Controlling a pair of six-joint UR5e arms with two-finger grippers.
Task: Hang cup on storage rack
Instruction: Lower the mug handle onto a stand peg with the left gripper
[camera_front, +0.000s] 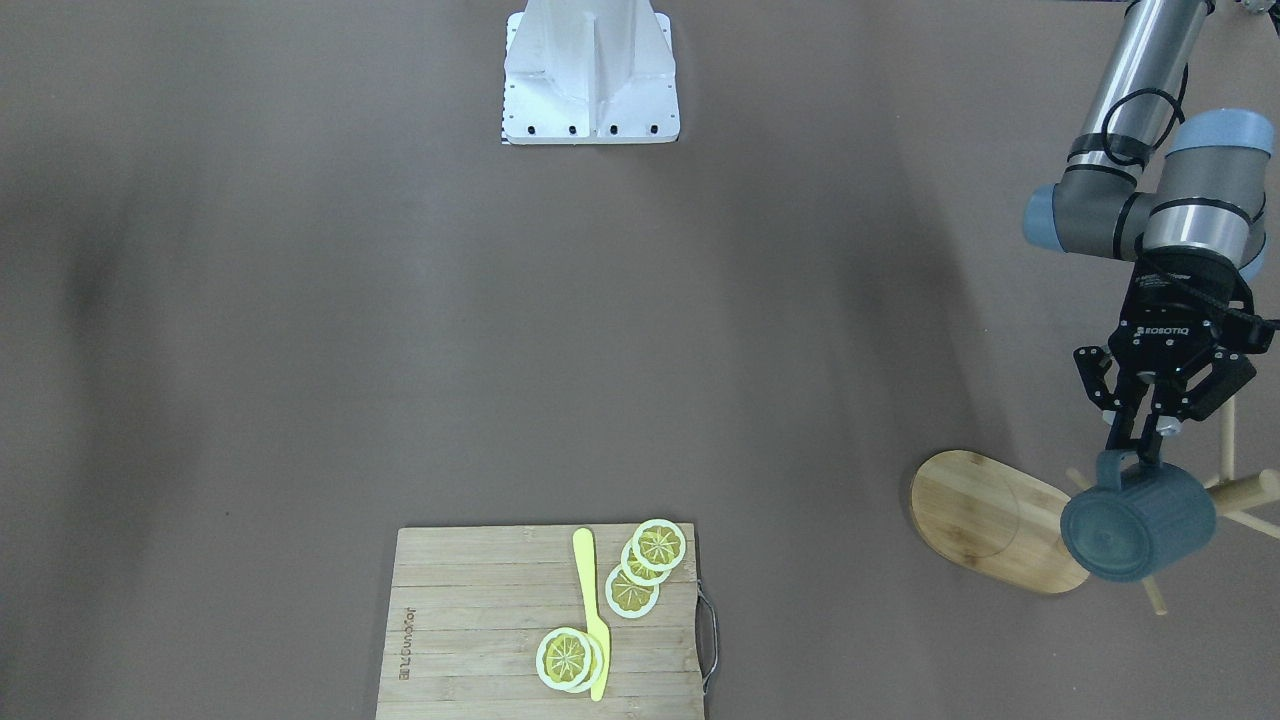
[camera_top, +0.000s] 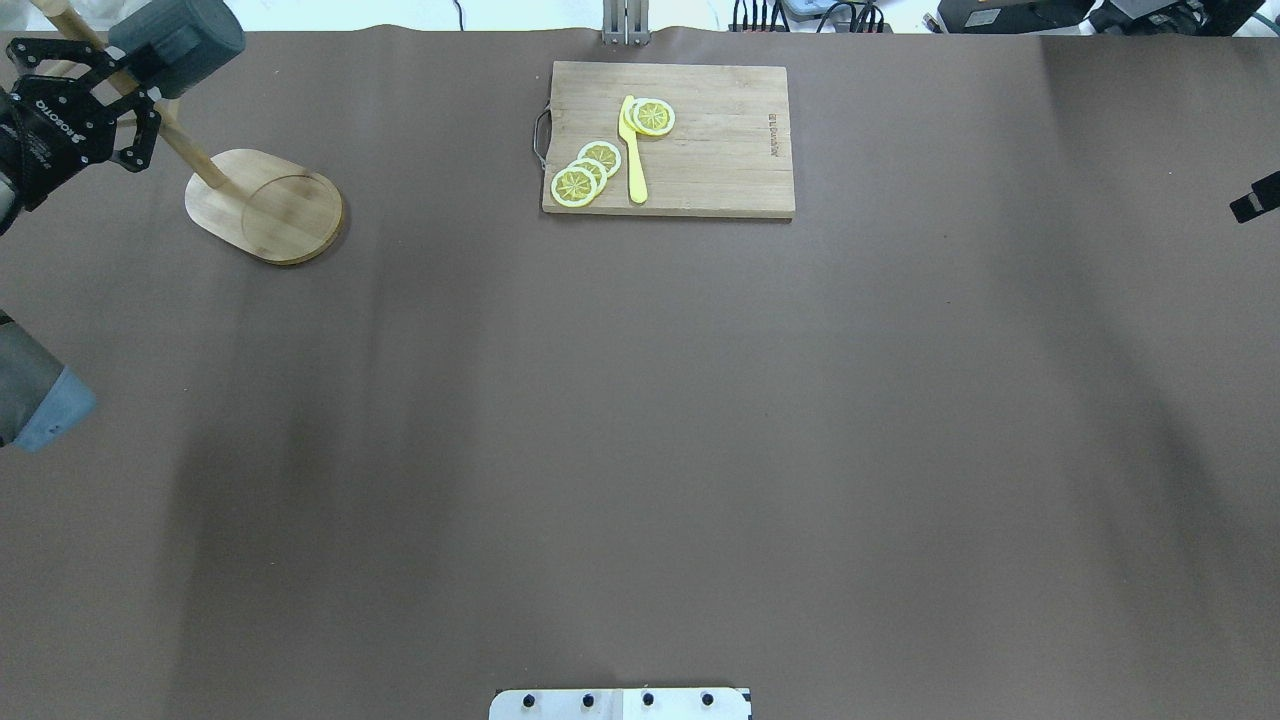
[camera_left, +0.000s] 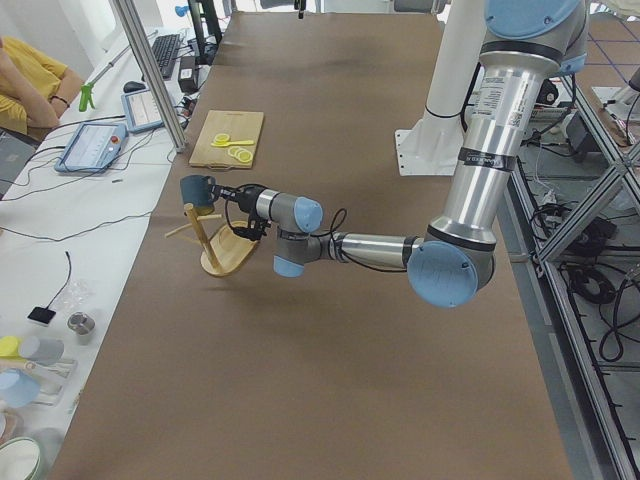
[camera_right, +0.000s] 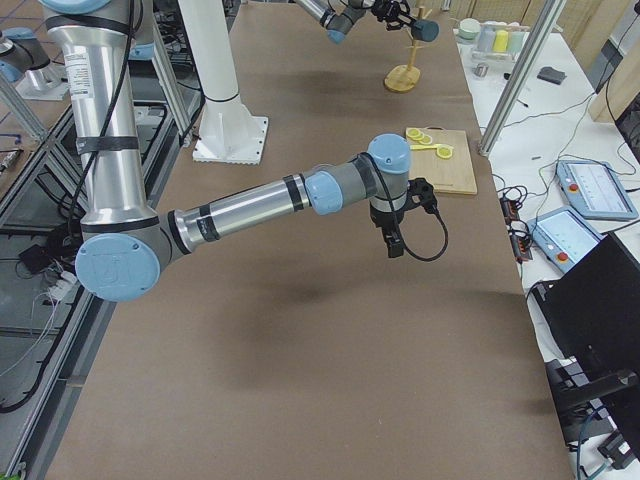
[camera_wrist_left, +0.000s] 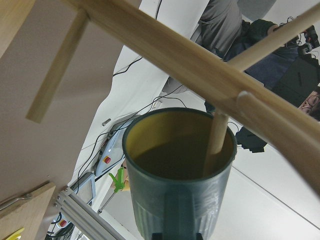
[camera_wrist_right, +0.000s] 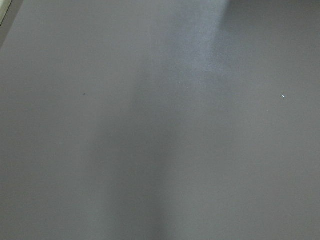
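most of the way there — cup at the rack, not yet let go

taking the overhead view with the robot at six o'clock, the storage rack (camera_top: 265, 205) stands at about ten o'clock on the desk (camera_top: 640, 450). the cup (camera_front: 1140, 520) is up among the rack's pegs, well off the desk top. the left pincer (camera_front: 1140, 452) is closed narrowly on the cup's loop handle and holds the cup tipped on its side. from the left wrist, one peg (camera_wrist_left: 217, 142) appears to reach into the yellow mouth — whether the cup already bears on it i cannot tell. so the carry and approach look done. what is left is settling the cup on a peg, letting go and backing away. the right pincer (camera_right: 394, 245) hangs over the desk near three o'clock, well apart from the rack; wide or narrow i cannot tell.
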